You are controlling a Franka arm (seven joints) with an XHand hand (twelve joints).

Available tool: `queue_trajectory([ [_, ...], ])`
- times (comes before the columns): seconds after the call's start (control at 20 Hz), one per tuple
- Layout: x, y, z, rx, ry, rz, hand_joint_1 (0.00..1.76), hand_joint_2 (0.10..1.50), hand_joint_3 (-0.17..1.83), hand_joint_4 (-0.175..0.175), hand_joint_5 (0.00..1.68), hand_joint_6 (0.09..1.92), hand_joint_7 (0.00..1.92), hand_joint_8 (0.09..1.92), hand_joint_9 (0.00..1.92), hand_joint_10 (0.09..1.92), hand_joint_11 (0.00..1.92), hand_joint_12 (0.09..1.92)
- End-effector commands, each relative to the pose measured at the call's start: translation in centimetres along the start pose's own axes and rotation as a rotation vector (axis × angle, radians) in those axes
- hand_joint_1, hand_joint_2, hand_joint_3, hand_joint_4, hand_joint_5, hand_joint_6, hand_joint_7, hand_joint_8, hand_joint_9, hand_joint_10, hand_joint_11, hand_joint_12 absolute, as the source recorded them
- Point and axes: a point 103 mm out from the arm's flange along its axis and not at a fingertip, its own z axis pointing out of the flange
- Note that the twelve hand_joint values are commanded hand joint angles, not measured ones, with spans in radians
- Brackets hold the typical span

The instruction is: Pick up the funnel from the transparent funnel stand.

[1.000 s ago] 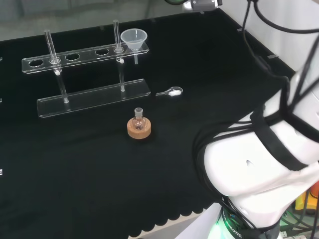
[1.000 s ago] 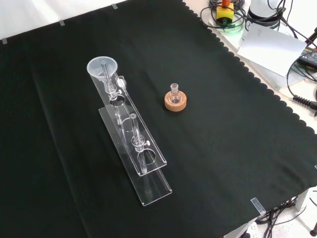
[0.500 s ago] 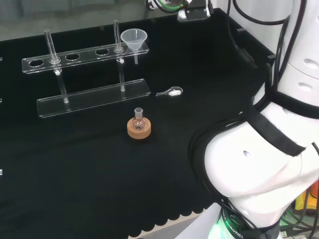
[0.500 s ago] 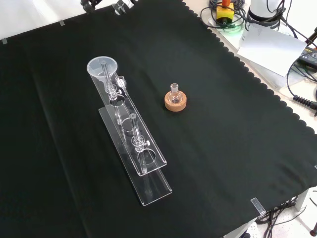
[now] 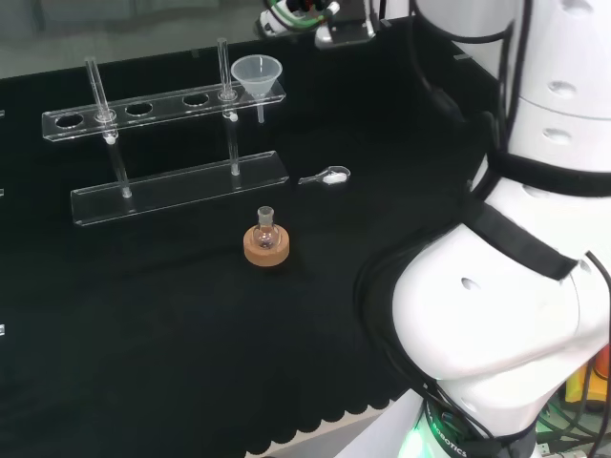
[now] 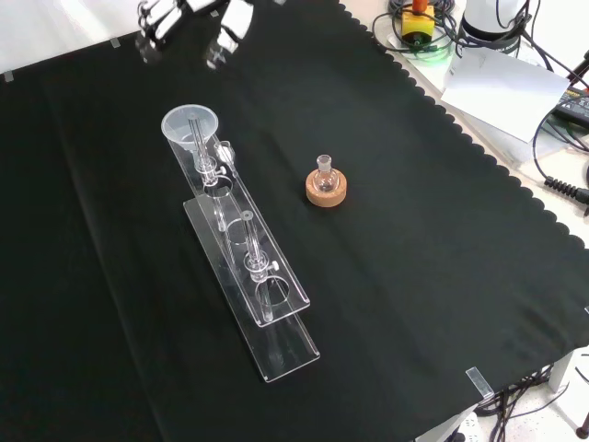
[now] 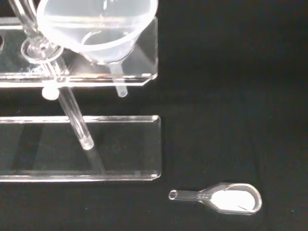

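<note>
At the upper left of the front view, the robot hand hangs above the counter with its fingers spread, holding nothing. Just below it in that view, the funnel sits in the end hole of the clear stand. A small flask on a cork ring stands right of the stand. In the wrist view a small scoop with white powder lies near the stand's base.

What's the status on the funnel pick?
Hand open, above and short of the funnel, no contact. Funnel seated in the end hole of the funnel stand. Nothing between hand and funnel.
</note>
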Motion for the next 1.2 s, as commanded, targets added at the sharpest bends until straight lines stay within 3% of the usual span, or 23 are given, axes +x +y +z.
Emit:
queue_trajectory([
  [0.05, 3.1, 2.4, 1.5, 0.073, -0.045, -0.032, 0.32, 1.01, 0.22, -0.045, 0.25, 0.09, 0.02, 0.62, 0.23, 0.71, 0.01, 1.42],
  [0.35, 3.7, 3.0, 1.8, 0.147, -0.074, -0.02, 0.51, 0.88, 0.17, -0.058, 0.22, 0.09, 0.0, 0.6, 0.24, 0.73, 0.1, 1.48],
  [1.2, 4.8, 3.9, 3.1, 0.185, -0.126, -0.03, 0.64, 0.81, 0.17, -0.081, 0.14, 0.09, 0.0, 0.56, 0.27, 0.79, 0.25, 1.47],
])
